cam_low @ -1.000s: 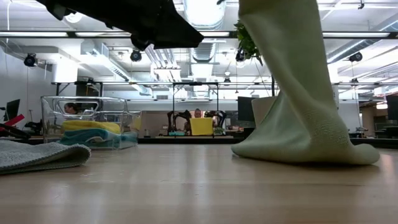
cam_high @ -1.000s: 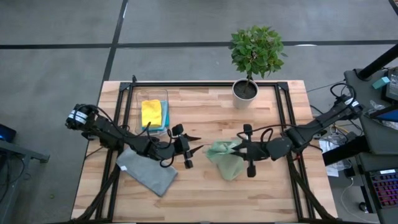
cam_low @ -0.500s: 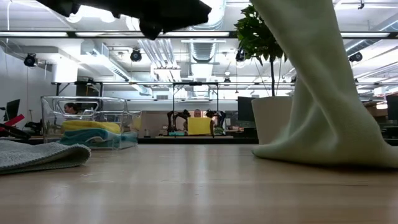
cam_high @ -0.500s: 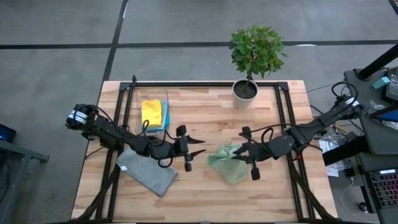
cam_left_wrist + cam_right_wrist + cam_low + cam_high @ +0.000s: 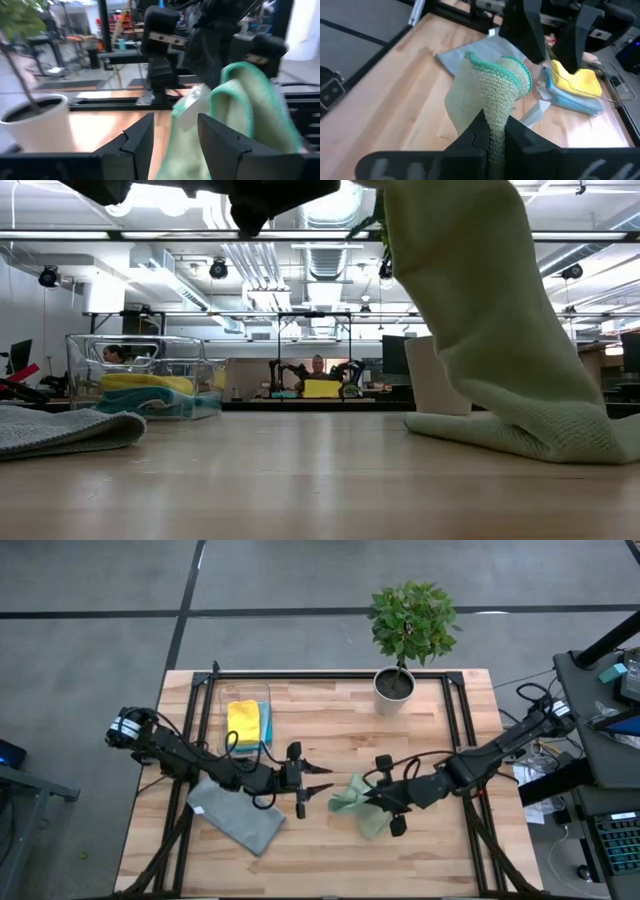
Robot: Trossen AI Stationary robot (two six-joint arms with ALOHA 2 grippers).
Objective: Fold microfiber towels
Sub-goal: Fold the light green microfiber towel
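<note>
My right gripper (image 5: pixel 366 802) is shut on the olive green microfiber towel (image 5: pixel 362 810) at the table's middle, and the towel's lower end (image 5: pixel 530 435) lies on the wood. My left gripper (image 5: pixel 322 779) stands open just left of that towel, pointing level at it; in the left wrist view (image 5: pixel 175 145) the towel (image 5: pixel 240 115) shows beyond its fingers. A grey towel (image 5: pixel 237 815) lies flat near the front left. Yellow (image 5: pixel 243 720) and light blue (image 5: pixel 263 726) towels lie in the clear bin (image 5: pixel 222 690). My right gripper pinches a bunched fold of the olive green towel (image 5: pixel 492 117) between its two fingers, near the teal-stitched edge (image 5: pixel 485 65). The fingers come slanting down from the table's right. The towel hangs slack below them, its lower end resting on the table.
A potted plant (image 5: pixel 398 680) stands at the far edge right of the middle. The clear bin sits at the far left. Black rails (image 5: pixel 450 710) run along the table's sides. Bare wood lies between the bin and the plant.
My right gripper has sunk and moved toward the table's left and near edge, closer to my left gripper, still shut on the olive green towel. The towel's hanging part swung along with it while its lower end stayed on the table. My left gripper has tipped up at the wrist.
</note>
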